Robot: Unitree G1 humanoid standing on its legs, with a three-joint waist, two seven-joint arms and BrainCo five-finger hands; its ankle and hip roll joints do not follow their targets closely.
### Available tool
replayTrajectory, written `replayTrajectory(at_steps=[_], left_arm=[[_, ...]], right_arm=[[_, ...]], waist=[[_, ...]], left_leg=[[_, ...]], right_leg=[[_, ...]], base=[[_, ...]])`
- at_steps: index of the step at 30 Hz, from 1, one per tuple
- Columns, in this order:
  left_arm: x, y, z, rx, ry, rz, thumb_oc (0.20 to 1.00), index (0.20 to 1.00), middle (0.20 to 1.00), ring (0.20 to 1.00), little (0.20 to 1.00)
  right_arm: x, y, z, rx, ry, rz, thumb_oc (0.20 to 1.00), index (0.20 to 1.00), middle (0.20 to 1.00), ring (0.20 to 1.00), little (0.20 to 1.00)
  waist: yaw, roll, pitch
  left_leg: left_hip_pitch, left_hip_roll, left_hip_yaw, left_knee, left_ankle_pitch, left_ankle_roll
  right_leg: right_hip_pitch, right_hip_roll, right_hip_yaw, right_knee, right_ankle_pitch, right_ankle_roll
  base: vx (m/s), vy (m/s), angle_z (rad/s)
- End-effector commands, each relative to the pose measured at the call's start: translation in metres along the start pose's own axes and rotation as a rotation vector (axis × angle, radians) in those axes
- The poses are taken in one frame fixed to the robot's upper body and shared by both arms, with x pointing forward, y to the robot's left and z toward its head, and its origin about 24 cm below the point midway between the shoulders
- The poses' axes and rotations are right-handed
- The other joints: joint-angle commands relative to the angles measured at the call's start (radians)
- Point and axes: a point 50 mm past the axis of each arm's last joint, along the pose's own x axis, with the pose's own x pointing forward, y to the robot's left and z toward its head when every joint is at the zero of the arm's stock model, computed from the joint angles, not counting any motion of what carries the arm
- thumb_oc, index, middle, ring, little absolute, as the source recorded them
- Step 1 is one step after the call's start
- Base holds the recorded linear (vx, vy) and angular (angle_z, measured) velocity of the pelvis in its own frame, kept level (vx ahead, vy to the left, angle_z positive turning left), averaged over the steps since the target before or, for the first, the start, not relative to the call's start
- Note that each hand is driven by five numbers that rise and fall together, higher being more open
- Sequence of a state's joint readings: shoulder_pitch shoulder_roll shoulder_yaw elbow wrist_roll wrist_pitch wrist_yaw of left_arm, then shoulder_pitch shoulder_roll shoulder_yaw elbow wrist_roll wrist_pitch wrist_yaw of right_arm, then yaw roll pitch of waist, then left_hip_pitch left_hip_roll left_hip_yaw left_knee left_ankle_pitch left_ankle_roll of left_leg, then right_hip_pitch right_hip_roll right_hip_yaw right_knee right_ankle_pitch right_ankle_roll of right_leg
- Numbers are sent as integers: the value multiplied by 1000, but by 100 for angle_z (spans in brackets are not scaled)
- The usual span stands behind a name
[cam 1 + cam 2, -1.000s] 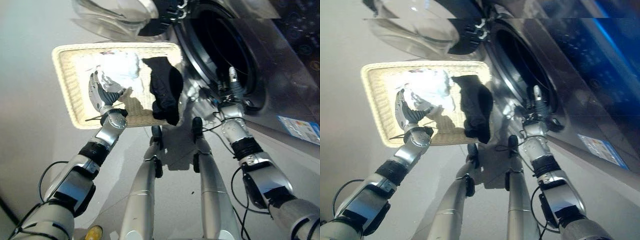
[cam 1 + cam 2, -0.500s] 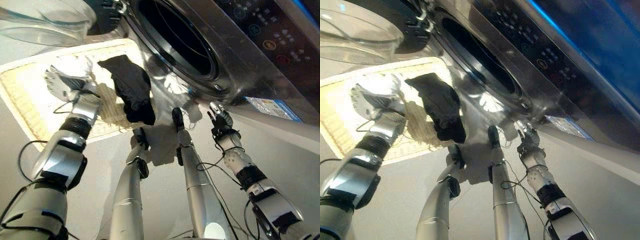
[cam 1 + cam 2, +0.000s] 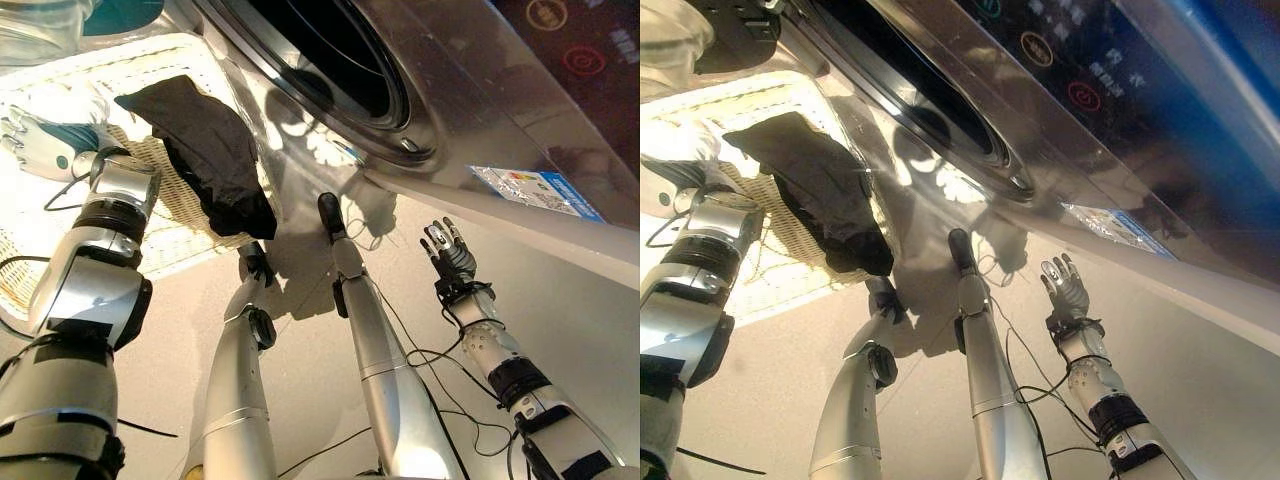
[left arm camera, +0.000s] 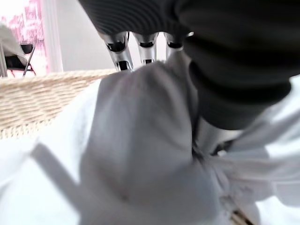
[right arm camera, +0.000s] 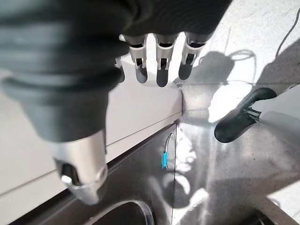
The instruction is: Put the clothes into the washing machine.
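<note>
- Eye views — left hand lies on white clothes in the wicker basket; a black garment drapes the rim beside the washing machine.
- Left wrist view — fingers sink into white cloth; grasp unclear.
- Right wrist view — right hand released, empty.

Silver-grey arms, dark ribbed wrist covers, right hand with silver dark-tipped fingers

White cloth in basket, black cloth over rim

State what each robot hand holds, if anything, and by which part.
The left robot hand rests in the white garment; its grip cannot be told. The right robot hand is open and holds nothing.
</note>
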State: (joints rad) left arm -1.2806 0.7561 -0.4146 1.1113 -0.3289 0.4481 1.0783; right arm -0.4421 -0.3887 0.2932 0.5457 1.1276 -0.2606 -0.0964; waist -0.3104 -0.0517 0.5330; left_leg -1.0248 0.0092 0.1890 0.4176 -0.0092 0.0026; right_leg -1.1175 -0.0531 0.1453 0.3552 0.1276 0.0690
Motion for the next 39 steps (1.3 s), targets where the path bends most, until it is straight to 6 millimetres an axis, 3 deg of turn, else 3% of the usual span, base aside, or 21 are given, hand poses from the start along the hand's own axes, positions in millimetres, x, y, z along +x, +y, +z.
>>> replayTrajectory(at_steps=[1, 8, 10, 18, 19, 25, 26, 30, 31, 33, 34, 39], left_arm=[[-2, -7, 5, -48, -15, -141, 200, 200, 200, 200, 200], [-14, -18, 2, -212, -62, -258, 200, 200, 200, 200, 200], [-26, -23, 0, -291, -114, -315, 200, 200, 200, 200, 200], [-62, -31, -21, -362, -231, -424, 200, 200, 200, 200, 200], [-75, -32, -33, -383, -286, -507, 200, 200, 200, 200, 200], [-104, -31, -43, -445, -368, -759, 200, 200, 200, 200, 200], [-124, -29, -45, -465, -417, -946, 200, 200, 200, 200, 200], [-138, -26, -42, -477, -454, -1066, 200, 200, 200, 200, 200], [-159, -21, -35, -516, -504, -1272, 200, 200, 200, 200, 200], [-171, -17, -28, -533, -541, -1396, 200, 200, 200, 200, 200], [-189, -11, -21, -549, -585, -1549, 200, 200, 200, 200, 200], [-212, -6, -14, -546, -627, -1758, 200, 200, 200, 200, 200]], right_arm=[[-8, 3, 2, -55, -28, 43, 1000, 1000, 1000, 1000, 1000], [-7, 19, 3, -164, -47, 100, 1000, 1000, 1000, 1000, 1000], [-8, 32, 7, -275, -83, 154, 1000, 1000, 1000, 1000, 1000], [-13, 67, 16, -510, -210, 271, 1000, 1000, 1000, 1000, 1000], [-15, 79, 22, -556, -248, 328, 1000, 1000, 1000, 1000, 1000], [-20, 95, 33, -655, -323, 414, 1000, 1000, 1000, 1000, 1000], [-21, 102, 38, -708, -354, 448, 1000, 1000, 1000, 1000, 1000], [-22, 107, 40, -737, -368, 477, 1000, 1000, 1000, 1000, 1000], [-20, 118, 44, -788, -385, 524, 1000, 1000, 1000, 1000, 1000], [-19, 122, 45, -823, -386, 555, 1000, 1000, 1000, 1000, 1000], [-18, 128, 44, -871, -383, 588, 1000, 1000, 1000, 1000, 1000], [-15, 143, 40, -913, -361, 645, 1000, 1000, 1000, 1000, 1000]], waist=[[5, -50, -13], [49, -21, -13], [87, 8, -13], [172, 56, -13], [210, 72, -13], [261, 107, -13], [282, 121, -13], [294, 130, -13], [313, 146, -13], [320, 154, -13], [328, 162, -13], [337, 170, -13]], left_leg=[[44, -46, -45, 124, -146, -45], [108, -53, -66, 30, -85, -50], [155, -55, -83, -36, -40, -53], [241, -47, -137, -157, 51, -61], [280, -37, -150, -216, 86, -70], [326, -27, -165, -283, 133, -84], [361, -26, -171, -295, 131, -90], [377, -27, -174, -298, 133, -91], [387, -27, -177, -296, 143, -94], [395, -28, -178, -295, 145, -94], [414, -32, -180, -293, 140, -94], [428, -30, -185, -300, 149, -92]], right_leg=[[36, 52, -44, -87, 35, -6], [90, 67, -55, -86, 8, -16], [136, 76, -69, -84, -16, -24], [239, 92, -128, -56, -79, -38], [289, 92, -157, -51, -105, -39], [352, 78, -202, -52, -125, -37], [390, 62, -224, -34, -156, -33], [412, 52, -239, -29, -166, -31], [433, 38, -260, -22, -169, -30], [444, 32, -270, -17, -173, -29], [463, 21, -278, -7, -186, -27], [483, 18, -286, -24, -170, -25]], base=[[0, 0, 0], [-45, -39, 3], [-84, -70, 13], [-70, -137, 22], [-57, -132, 23], [-50, -95, 23], [-53, -63, 25], [-31, -43, 21], [-49, -32, 11], [-52, -25, 19], [-44, -12, 26], [-31, -9, 10]])
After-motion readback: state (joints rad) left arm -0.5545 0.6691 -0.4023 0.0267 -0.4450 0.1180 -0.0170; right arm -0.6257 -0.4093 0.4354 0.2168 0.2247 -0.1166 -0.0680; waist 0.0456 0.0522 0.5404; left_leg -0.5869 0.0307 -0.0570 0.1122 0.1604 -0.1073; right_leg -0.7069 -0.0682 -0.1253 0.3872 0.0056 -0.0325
